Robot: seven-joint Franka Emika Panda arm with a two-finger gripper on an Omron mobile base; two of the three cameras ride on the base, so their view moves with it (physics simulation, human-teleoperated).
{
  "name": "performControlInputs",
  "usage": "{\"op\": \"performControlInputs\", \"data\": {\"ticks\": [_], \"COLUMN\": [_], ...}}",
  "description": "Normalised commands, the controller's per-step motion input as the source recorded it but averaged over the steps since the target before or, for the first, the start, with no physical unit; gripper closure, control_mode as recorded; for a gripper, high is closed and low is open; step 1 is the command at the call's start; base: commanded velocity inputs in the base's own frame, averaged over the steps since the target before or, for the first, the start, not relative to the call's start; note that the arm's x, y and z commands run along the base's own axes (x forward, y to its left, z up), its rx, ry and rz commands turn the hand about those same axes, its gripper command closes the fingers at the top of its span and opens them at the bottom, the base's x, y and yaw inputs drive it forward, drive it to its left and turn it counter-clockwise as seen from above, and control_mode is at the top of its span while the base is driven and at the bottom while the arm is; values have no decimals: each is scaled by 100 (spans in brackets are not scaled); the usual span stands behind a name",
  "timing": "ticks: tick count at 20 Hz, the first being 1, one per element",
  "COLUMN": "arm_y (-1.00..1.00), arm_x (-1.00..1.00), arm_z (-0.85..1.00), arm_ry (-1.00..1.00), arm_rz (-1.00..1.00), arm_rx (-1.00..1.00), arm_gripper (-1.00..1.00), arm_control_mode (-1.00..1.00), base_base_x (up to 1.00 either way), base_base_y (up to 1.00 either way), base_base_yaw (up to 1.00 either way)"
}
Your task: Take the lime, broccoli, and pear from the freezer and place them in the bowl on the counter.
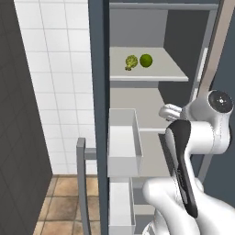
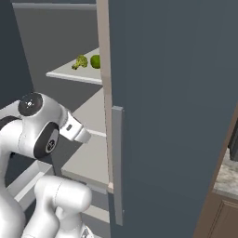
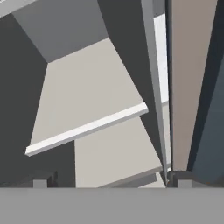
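Left base view
Room: white tiled wall (image 1: 55,82) left of the freezer (image 1: 98,114); tan floor tiles (image 1: 64,197) below it.
Surface: pale shelf (image 1: 151,71) inside the freezer.
Count: one broccoli (image 1: 131,62), one lime (image 1: 146,60), side by side on that shelf, broccoli to the left.
Bins: two white bins on the inside of the open left door.

Right base view
Room: freezer door (image 2: 172,116) with one grey bar handle (image 2: 117,165); a bit of counter (image 2: 228,179) right of it.
Count: one broccoli (image 2: 80,62), one lime (image 2: 95,61) on the shelf (image 2: 74,74).

Hand view
Surface: two bare freezer shelves (image 3: 87,100).
Gripper (image 3: 109,183): fingers wide apart, holding nothing.
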Motion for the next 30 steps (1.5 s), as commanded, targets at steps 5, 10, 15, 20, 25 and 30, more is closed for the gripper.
{"op": "performControlInputs", "data": {"ticks": [5, 10, 15, 20, 25, 30], "arm_y": [15, 10, 0, 15, 14, 13], "arm_x": [-23, -21, 1, 23, 20, 53], "arm_z": [100, 100, 95, 9, -2, -11], "arm_ry": [-10, -6, -2, 13, -1, -20], "arm_rz": [2, 8, 16, 18, 6, 6], "arm_rx": [-8, -6, -2, -7, -18, -22], "arm_gripper": [-100, -100, -100, -100, -100, -100], "arm_control_mode": [-100, -100, -100, -100, -100, -100], "base_base_x": [0, 0, 0, 0, 0, 0], "base_base_y": [0, 0, 0, 0, 0, 0], "base_base_yaw": [0, 0, 0, 0, 0, 0]}}
